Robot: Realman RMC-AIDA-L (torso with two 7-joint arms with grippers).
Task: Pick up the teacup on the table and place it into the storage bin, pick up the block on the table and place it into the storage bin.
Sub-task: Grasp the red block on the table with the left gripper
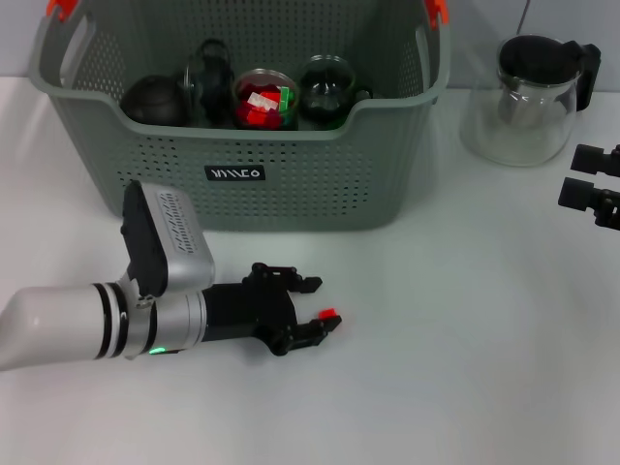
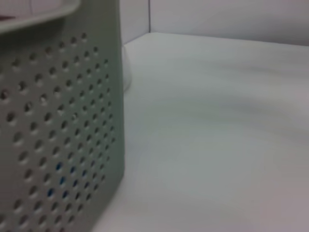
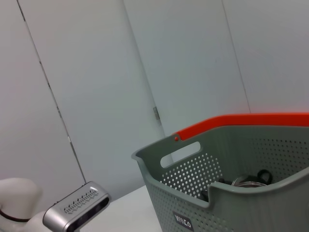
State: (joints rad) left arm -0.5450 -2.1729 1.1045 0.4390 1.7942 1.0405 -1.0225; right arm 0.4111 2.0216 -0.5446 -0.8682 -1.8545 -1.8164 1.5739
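Between the left gripper's (image 1: 315,302) spread fingers, low on the desk (image 1: 465,368) before the storage bin (image 1: 291,184), sits a small red block (image 1: 329,313). Centre the fingers and close gently before lifting. One block, one bin holding about four items, one glass pot (image 1: 533,97). Right gripper (image 1: 593,184) waits at the edge, fingers apart.

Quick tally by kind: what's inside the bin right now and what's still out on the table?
Inside the storage bin:
Dark teapot: 1
Round clear container of red blocks: 1
Dark glass vessels: 2

On the table:
Glass pitcher with black lid: 1
Small red piece at the left tool: 1

Total: 6
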